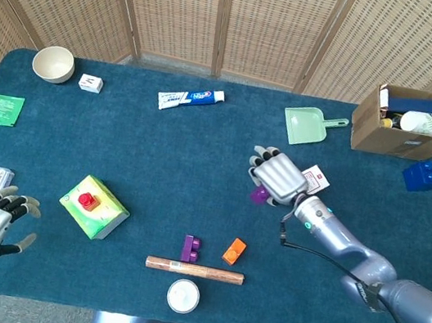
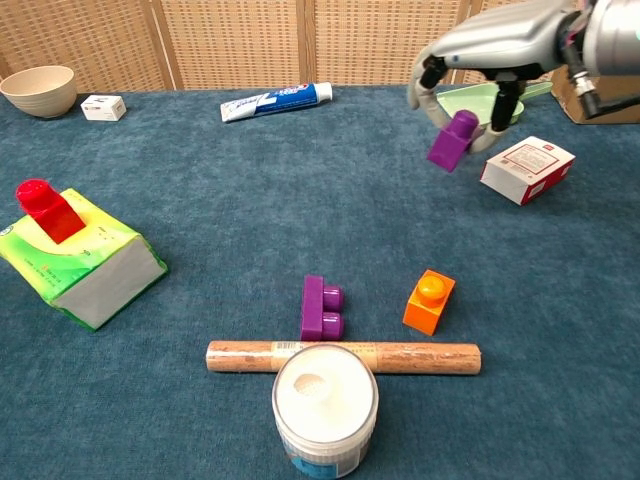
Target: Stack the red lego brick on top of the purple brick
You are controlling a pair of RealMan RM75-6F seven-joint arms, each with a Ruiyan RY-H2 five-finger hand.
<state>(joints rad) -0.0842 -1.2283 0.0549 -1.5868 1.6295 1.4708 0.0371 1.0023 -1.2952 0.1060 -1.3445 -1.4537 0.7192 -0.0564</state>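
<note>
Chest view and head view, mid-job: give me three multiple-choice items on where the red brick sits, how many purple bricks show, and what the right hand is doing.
1. The red lego brick sits on:
A. the green tissue box
B. the wooden stick
C. the dustpan

2. Purple bricks in view:
A. one
B. two
C. three

3. The right hand is:
A. resting flat on the table
B. empty and raised
C. holding a small purple brick in the air

Answers:
1 A, it stands on top of the green tissue box.
2 B, the small purple brick held in the fingers plus the two-stud purple brick lying by the wooden stick.
3 C, the brick hangs clear of the table.
</note>
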